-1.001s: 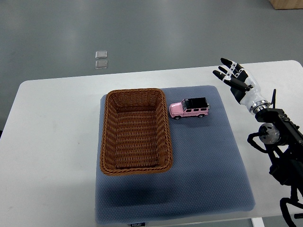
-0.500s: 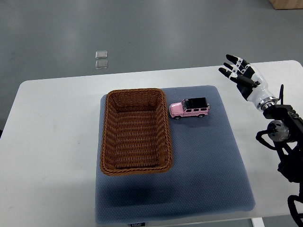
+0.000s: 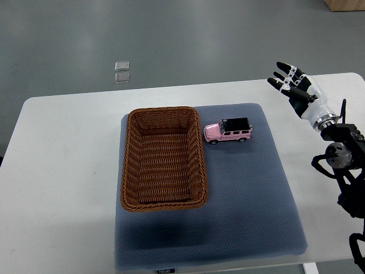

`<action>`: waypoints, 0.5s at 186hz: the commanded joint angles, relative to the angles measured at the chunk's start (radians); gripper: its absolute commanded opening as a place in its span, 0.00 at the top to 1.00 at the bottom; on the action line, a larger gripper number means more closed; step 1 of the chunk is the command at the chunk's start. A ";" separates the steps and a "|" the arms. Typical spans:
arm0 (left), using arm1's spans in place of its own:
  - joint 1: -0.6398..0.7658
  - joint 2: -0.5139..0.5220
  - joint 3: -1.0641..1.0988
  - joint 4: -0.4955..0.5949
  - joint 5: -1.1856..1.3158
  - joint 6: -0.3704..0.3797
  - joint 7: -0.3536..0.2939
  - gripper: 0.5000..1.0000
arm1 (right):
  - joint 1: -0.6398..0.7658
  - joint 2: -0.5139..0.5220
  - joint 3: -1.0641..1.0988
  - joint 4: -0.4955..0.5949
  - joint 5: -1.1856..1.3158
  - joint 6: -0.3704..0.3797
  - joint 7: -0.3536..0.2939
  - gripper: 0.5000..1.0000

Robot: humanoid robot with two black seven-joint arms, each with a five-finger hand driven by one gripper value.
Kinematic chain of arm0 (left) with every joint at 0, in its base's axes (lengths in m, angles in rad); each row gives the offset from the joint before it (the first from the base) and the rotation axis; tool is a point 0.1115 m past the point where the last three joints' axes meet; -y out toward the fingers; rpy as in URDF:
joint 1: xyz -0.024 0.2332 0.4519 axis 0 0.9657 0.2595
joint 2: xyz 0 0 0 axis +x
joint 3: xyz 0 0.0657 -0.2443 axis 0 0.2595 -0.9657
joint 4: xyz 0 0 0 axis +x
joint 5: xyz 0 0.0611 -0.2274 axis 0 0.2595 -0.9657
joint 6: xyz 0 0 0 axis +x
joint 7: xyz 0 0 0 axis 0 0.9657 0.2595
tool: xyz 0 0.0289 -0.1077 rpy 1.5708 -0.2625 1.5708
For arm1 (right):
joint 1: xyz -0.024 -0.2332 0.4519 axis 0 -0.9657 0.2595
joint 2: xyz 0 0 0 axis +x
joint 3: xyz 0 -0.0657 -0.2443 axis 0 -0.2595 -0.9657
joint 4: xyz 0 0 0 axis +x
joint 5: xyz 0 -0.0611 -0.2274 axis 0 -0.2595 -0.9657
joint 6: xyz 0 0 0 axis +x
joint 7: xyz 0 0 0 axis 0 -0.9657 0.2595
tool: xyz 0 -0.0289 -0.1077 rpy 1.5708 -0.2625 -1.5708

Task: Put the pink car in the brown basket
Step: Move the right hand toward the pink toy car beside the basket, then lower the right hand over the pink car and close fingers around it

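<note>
Top view, one entry: pink car (image 3: pixel 227 131), black-roofed toy, upright on its wheels on the blue-grey mat (image 3: pixel 251 194), just beside the right wall of the empty brown basket (image 3: pixel 162 158). Right hand (image 3: pixel 295 89) hovers well apart over the white table (image 3: pixel 63 171), fingers spread, holding nothing. Step in hand: approach, grasp not begun. Next move likely calls for reaching left to close on the car.
</note>
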 commanded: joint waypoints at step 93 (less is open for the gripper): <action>0.000 0.000 0.000 0.001 0.000 0.000 0.000 0.00 | 0.068 -0.153 -0.267 0.016 -0.492 0.154 0.120 0.17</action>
